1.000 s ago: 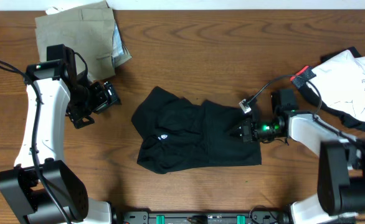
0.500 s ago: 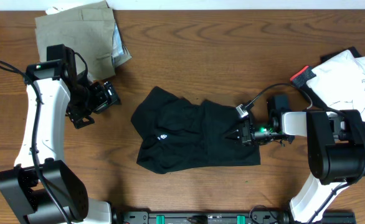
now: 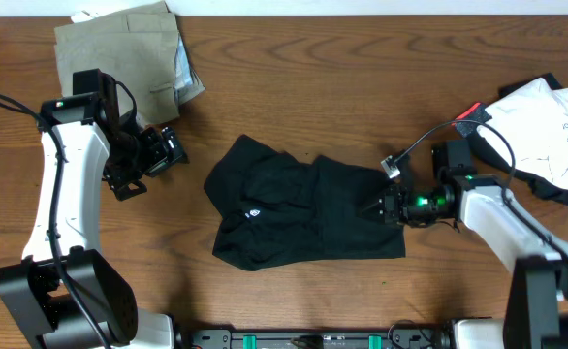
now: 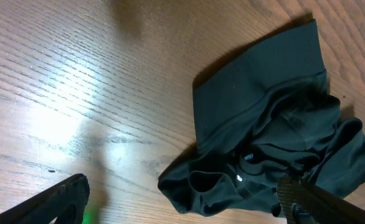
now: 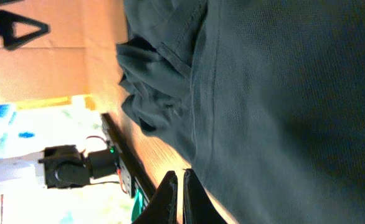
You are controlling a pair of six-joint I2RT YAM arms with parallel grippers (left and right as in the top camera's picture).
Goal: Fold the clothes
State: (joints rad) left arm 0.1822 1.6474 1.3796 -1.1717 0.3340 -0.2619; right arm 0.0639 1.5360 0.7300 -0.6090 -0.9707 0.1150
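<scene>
Currently, the right tool is sitting closed at the right edge of the black T-shirt, centre frame; the left tool is hovering wide. Confirm fabric capture before lifting.

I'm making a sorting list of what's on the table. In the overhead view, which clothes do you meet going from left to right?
Left to right: khaki folded piece → black T-shirt → white printed top.

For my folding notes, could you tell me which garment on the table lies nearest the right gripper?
The black T-shirt mid-table: the right gripper is at its edge; the khaki piece and white top lie apart.
</scene>
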